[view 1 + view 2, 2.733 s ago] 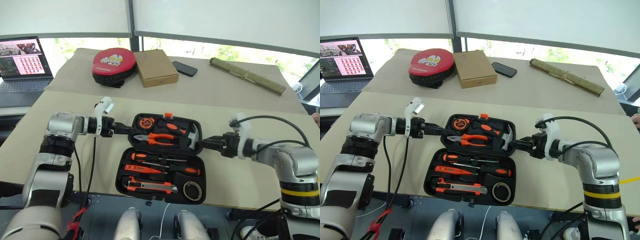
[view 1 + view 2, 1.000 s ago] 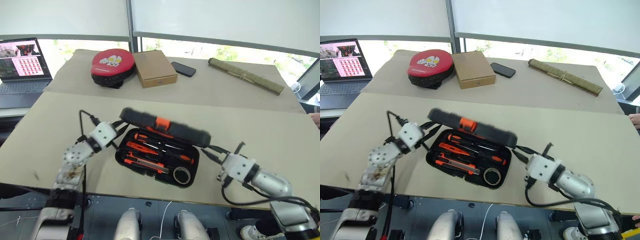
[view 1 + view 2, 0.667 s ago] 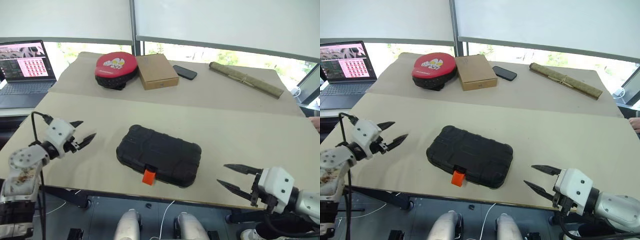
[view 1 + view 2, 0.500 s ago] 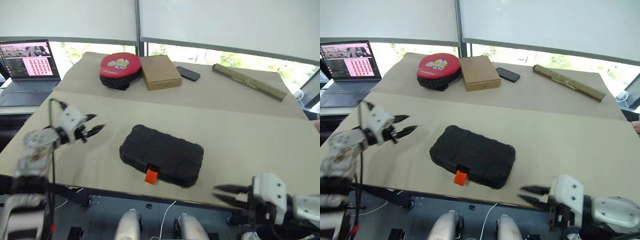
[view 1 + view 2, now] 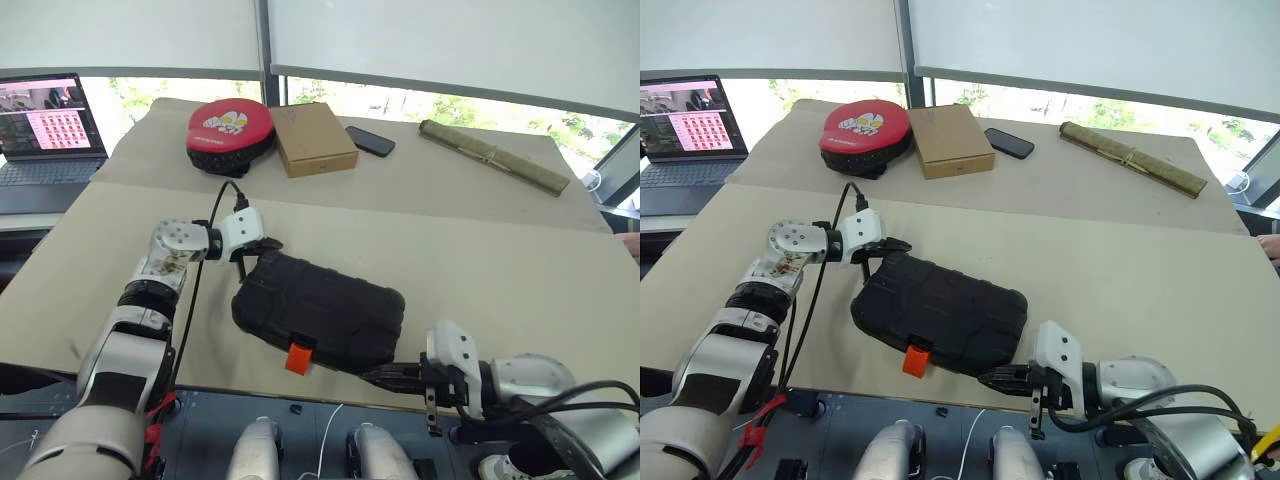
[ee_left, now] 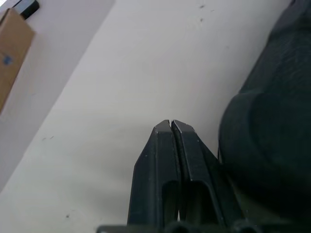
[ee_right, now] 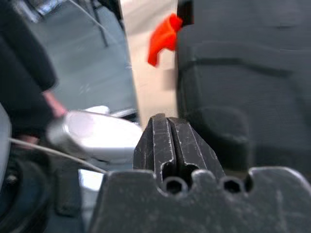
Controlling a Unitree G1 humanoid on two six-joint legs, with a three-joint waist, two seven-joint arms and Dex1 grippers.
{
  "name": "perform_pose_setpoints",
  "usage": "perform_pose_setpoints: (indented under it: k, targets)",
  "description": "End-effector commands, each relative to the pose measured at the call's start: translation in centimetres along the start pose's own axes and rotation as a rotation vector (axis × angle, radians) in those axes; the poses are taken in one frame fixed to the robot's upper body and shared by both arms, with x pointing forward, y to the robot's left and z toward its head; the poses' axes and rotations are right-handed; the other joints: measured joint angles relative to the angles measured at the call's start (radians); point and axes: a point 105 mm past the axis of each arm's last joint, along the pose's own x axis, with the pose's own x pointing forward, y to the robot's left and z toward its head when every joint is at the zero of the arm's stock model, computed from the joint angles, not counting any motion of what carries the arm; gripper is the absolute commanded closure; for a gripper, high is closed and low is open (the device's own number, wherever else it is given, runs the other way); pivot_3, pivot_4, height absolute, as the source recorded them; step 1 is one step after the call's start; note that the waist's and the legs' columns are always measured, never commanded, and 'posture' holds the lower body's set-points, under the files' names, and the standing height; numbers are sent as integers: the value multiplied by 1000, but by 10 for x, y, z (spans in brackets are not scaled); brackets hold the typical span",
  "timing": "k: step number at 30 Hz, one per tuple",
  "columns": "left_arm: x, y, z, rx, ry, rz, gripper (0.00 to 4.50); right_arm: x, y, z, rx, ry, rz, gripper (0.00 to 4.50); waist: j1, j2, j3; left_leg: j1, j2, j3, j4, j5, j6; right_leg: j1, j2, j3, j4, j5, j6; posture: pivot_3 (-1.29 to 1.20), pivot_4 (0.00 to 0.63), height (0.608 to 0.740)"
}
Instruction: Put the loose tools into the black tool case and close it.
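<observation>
From the head views, you see one case (image 5: 318,315), ribbed black plastic with rounded corners, lying shut near the table's (image 5: 500,270) front edge, so the tools inside are hidden (one orange latch (image 5: 297,359) sticks out). Your left gripper (image 5: 268,243) touches its far left corner, your right gripper (image 5: 372,374) its near right corner. Each wrist view shows its fingers pressed together, holding nothing.

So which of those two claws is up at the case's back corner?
The left gripper, shut, at the black tool case's far corner; the right gripper sits at its near edge.
</observation>
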Motion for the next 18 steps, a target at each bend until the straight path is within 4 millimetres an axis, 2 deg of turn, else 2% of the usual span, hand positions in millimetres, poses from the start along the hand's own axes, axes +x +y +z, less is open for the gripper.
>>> perform_pose_setpoints:
  k: [1,6,9,11,14,16,18]
  targets:
    - [2,-24,15,45,-62,-190,4404,-20,-48,-10,-49,67,-254,4500,-7,0,0,0,0,0,0,0,0,0,0,0,0,0,0,0,150,740]
    - [-13,-47,8,6,-49,-283,4404,-51,-94,-19,-66,98,-481,4500,-6,-1,-1,5,0,1,1,0,0,5,-1,0,0,1,1,0,150,740]
    - [-19,-50,9,-7,-55,-263,4404,-59,-103,-19,-94,103,-522,4500,2,0,-1,6,-1,2,3,1,1,6,-3,1,0,1,2,0,150,740]
    - [-24,-44,16,-28,-78,-222,4404,-63,-108,-15,-92,83,-551,4500,7,1,0,5,-1,2,3,1,1,5,-2,1,0,2,2,0,150,740]
    - [-34,-25,33,-66,-112,-163,4404,-63,-98,-9,-100,70,-489,4500,6,2,0,-1,0,1,3,1,1,-1,-1,1,2,1,1,0,150,740]
    - [-40,-13,51,-123,-160,-156,4404,-60,-80,-9,-86,70,-393,4500,9,2,0,-1,0,0,3,1,1,-1,0,0,3,1,1,0,150,740]
    - [-44,-13,71,-159,-201,-205,4404,-56,-62,-7,-69,60,-303,4500,9,2,0,-2,0,0,3,1,1,-1,0,0,2,1,2,0,150,740]
